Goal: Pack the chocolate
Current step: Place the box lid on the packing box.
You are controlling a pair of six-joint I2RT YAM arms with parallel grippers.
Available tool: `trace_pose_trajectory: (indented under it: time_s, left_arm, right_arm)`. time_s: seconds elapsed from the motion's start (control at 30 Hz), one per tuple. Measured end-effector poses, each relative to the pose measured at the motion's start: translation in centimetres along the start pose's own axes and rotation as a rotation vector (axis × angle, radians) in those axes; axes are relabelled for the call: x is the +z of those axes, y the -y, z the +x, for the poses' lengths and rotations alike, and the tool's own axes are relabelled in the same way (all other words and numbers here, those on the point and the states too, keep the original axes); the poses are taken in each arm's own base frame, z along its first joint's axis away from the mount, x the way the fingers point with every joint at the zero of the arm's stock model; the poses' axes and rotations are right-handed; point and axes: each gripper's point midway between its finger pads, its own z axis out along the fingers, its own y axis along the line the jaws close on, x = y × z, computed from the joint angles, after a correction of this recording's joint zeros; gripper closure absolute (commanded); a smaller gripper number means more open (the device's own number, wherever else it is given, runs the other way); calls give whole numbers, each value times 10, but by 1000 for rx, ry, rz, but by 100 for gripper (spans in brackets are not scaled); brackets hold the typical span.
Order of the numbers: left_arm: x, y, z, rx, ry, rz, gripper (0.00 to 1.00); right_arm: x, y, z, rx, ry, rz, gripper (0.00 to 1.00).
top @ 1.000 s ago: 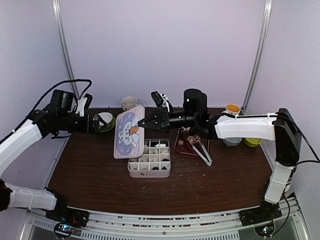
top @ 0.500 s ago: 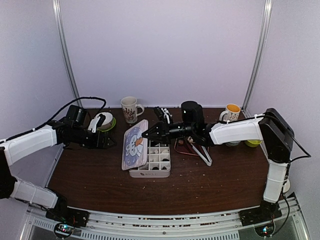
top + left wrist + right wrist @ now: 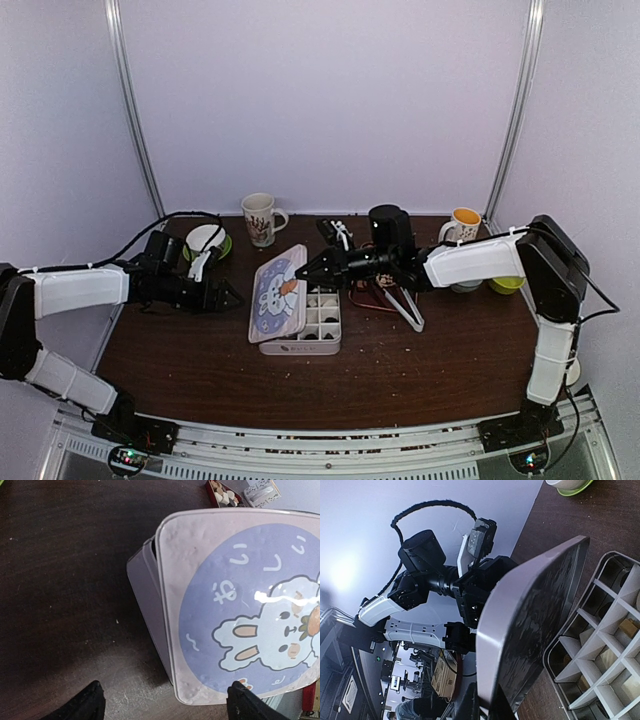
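The right gripper (image 3: pixel 309 270) reaches in from the right of the overhead view. It is pressed together on the upper edge of the lid (image 3: pixel 277 293), which is pale with a blue rabbit picture. The lid stands tilted, with its lower edge at the left side of the tin (image 3: pixel 298 349) and its top leaning over the open compartments.

In the right wrist view the lid's dark underside fills the centre, and the pinching fingers (image 3: pixel 469 707) show at the bottom edge. The chocolate (image 3: pixel 626 628) lies in the tin's grid of compartments at the lower right of that view, as tan and dark pieces.

More small pieces sit in the red tray (image 3: pixel 211 489) at the top right of the left wrist view. In the overhead view the white tongs (image 3: pixel 408 312) lie just right of the tin.

The left gripper (image 3: pixel 226 297) hangs low over the brown table (image 3: pixel 180 370) at centre left, just left of the lid. Its fingers (image 3: pixel 92 705) are spread wide with nothing held between them. The lid's rabbit face fills the right of the left wrist view.
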Motion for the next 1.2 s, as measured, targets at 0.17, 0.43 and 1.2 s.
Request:
trace_pose_trajectory:
  time_s: [0.17,0.43,1.2]
  left_arm:
    - [6,-1,4,-8,-1,23,18]
    - [28,3,5,-49,-12,121,23]
    - [59,26,22,-81,-89,258,28]
  right_arm:
    - [-2,8,-1,9,-7,4,93]
    - [-4,20,-2,22,-8,16,86]
    - [-34,88,-10,30,4,192,73]
